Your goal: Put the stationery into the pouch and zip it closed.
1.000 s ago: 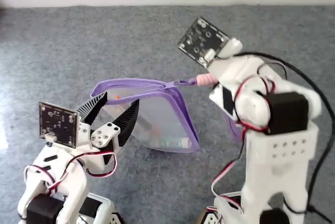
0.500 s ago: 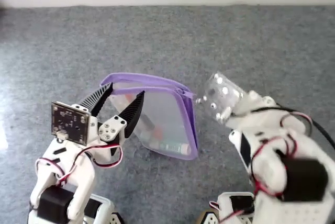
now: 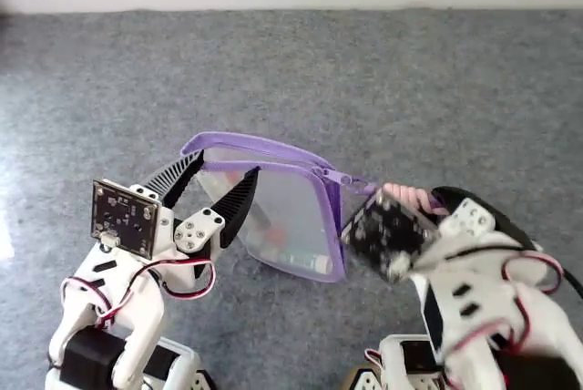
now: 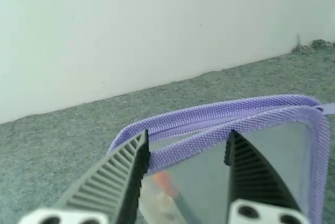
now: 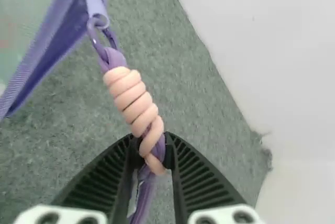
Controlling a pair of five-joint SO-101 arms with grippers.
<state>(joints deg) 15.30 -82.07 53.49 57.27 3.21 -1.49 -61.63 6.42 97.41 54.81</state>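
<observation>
Two claws: right claw [image 5: 151, 141] clamped on pull [image 5: 131, 98], which leads to pouch [image 3: 291, 217] corner; left claw [image 3: 225, 167] apart, astride near rim; zip axis runs between them.

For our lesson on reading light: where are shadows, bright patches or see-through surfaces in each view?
High view: soft, even light, faint shadow under the pouch, a pale patch on the carpet at left. Left wrist view: an orange item shows through the pouch's clear panel. Right wrist view: the zip pull is evenly lit, no glare.
</observation>
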